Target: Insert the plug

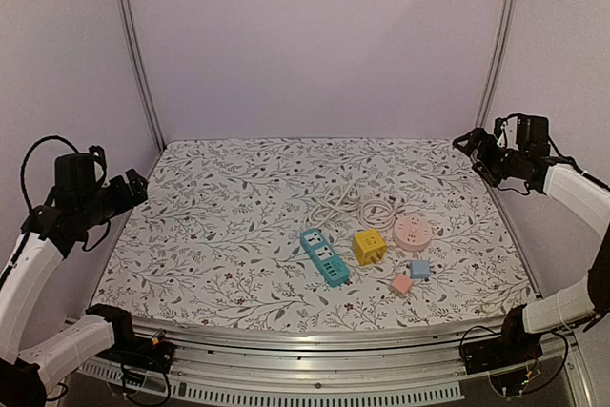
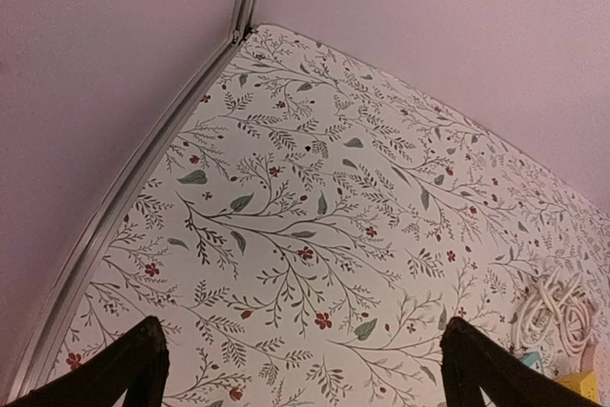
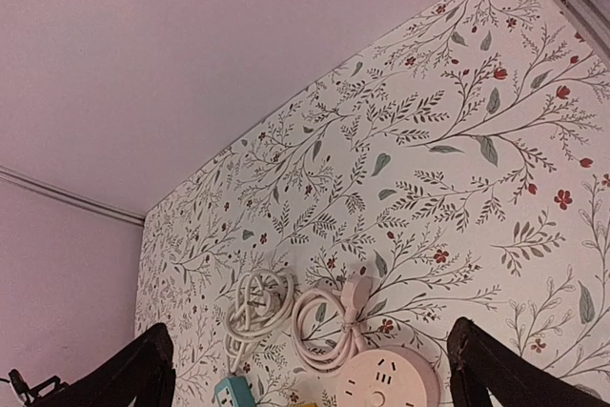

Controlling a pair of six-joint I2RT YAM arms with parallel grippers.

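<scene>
A teal power strip point(image 1: 324, 255), a yellow cube socket point(image 1: 368, 246) and a round pink socket point(image 1: 414, 233) lie in the middle of the floral table. Behind them lie a white coiled cable with its plug point(image 3: 257, 302) and a pink coiled cable with its plug point(image 3: 355, 295). Two small adapters, pink point(image 1: 400, 284) and blue point(image 1: 419, 269), sit in front. My left gripper point(image 1: 133, 186) is open and empty, raised at the left edge. My right gripper point(image 1: 474, 148) is open and empty, raised at the far right. In the wrist views both grippers point(image 2: 300, 369) point(image 3: 310, 369) show wide-apart fingertips.
The table carries a floral cloth point(image 1: 238, 226) and is enclosed by pale walls with metal corner posts point(image 1: 133, 45). A metal rail point(image 1: 315, 338) runs along the near edge between the arm bases.
</scene>
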